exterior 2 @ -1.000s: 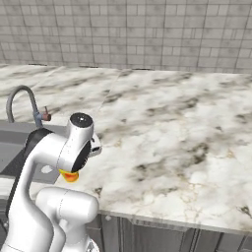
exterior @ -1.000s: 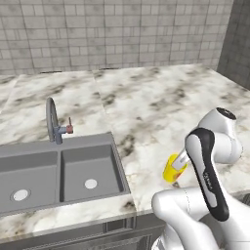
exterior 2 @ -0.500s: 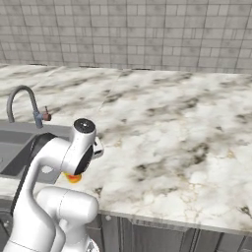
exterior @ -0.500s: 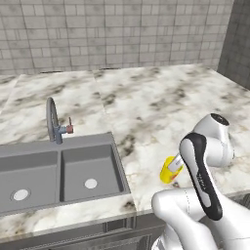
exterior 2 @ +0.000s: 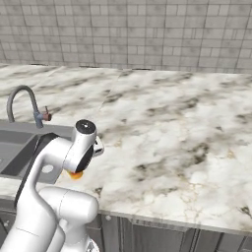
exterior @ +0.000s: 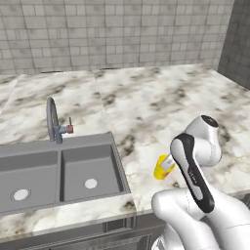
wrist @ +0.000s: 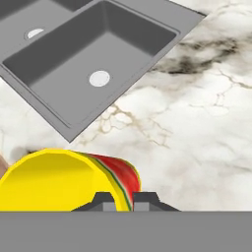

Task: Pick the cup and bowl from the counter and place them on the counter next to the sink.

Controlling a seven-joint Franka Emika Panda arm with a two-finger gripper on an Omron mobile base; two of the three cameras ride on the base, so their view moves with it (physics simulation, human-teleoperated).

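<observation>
From the left base view we see the cup (exterior: pixel 163 168) low over the bench (exterior: pixel 146 102), just right of the sink (exterior: pixel 58 171); we judge it light, stiff and slick.

In the right base view its orange base (exterior 2: pixel 75 174) peeks under the arm, near the front edge.

In the hand view our tool (wrist: pixel 125 202) pinches the rim wall; open marble lies beside the basin.

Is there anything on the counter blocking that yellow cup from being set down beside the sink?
Nothing visible does. The gripper is shut on the cup, held over the counter just right of the sink, and the marble beneath it looks bare.
</observation>
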